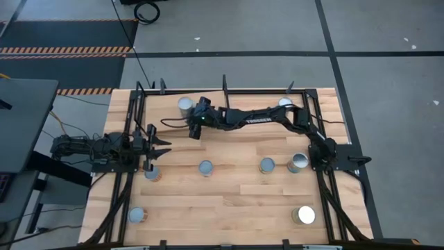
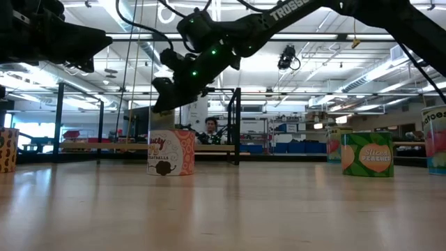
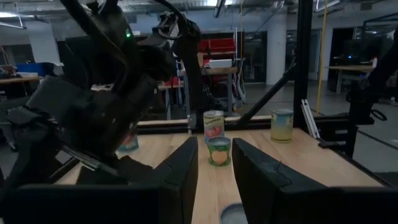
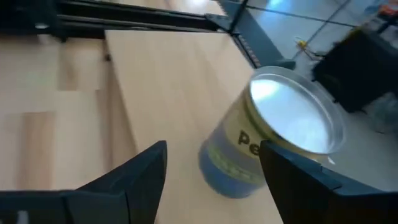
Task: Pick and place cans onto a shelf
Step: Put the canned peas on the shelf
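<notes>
A can with a silver top and a yellow-green label stands upright at the far left of the table, inside the black rods of the shelf. My right gripper is open beside it, slanting down. The can lies just beyond the fingertips, close to one finger; whether that finger touches it I cannot tell. Another can stands at the far right. My left gripper waits at the table's left, slightly open with nothing between its fingers.
Several cans stand on the tabletop: a middle row and two near the front edge. Black frame rods run along the table's left and right sides. A person sits beyond the table.
</notes>
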